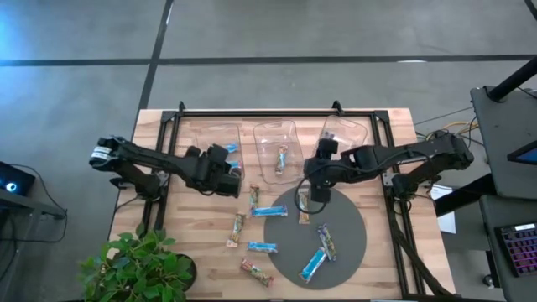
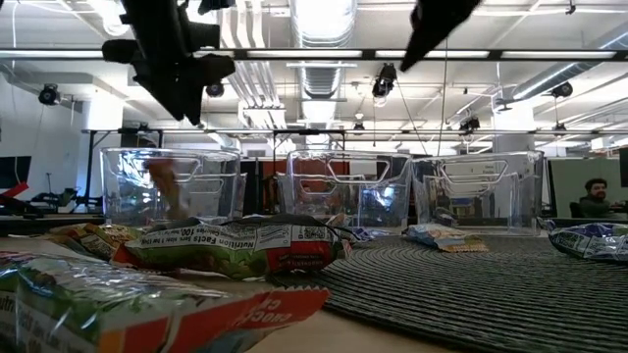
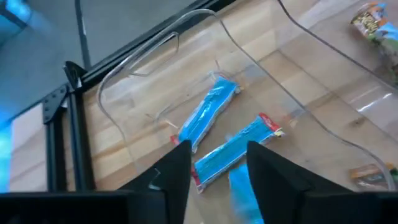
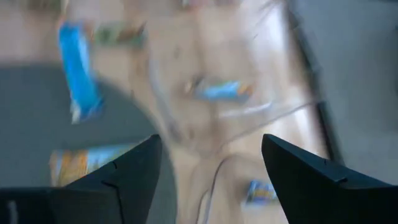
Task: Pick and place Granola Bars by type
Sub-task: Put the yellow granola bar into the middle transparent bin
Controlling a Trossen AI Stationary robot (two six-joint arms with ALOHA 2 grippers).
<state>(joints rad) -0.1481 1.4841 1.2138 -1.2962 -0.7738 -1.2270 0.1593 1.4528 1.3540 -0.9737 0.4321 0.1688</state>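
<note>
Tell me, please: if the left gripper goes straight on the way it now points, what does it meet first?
Probably the blue granola bar just ahead of the open left gripper, one of two lying in the left clear bin. Depth is unclear, so the bin's rim might come first.

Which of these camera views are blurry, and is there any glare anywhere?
Right wrist view: heavily smeared, the blue bar only a streak. Left wrist view: fairly sharp on the two blue bars in the clear bin. Low view: nearest wrappers soft, ceiling lights glaring. High view: evenly lit, sharp.
</note>
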